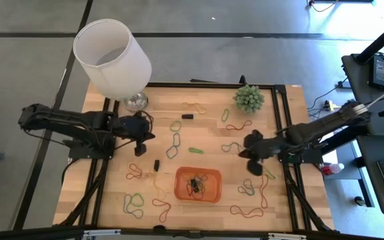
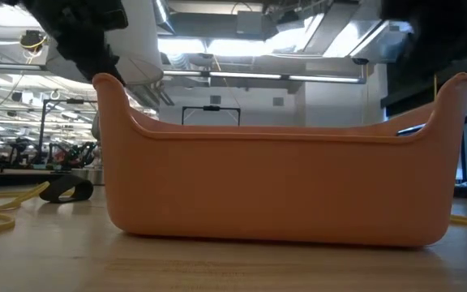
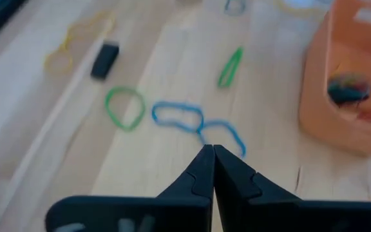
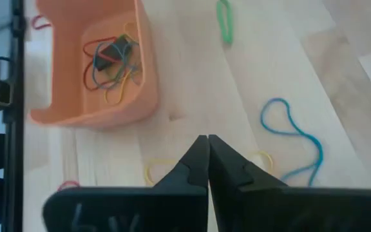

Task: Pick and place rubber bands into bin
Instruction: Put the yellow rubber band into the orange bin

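The orange bin (image 1: 197, 184) rests on its flat bottom near the middle of the table's front and holds a tangle of rubber bands (image 4: 113, 57). It fills the low view (image 2: 274, 186). More rubber bands lie scattered flat on the wood: a blue one (image 3: 198, 122), green ones (image 3: 124, 106) and a yellow one (image 4: 163, 169). My left gripper (image 1: 141, 148) hovers left of the bin, shut with nothing in it (image 3: 212, 154), above the blue band. My right gripper (image 1: 254, 165) hovers right of the bin, also shut with nothing in it (image 4: 207, 143).
A lamp with a white shade (image 1: 112, 57) stands at the far left corner and a small green plant (image 1: 249, 98) at the far right. Small black pieces (image 1: 187, 116) (image 1: 157, 164) lie among the bands. Red and green bands (image 1: 245, 212) lie along the front edge.
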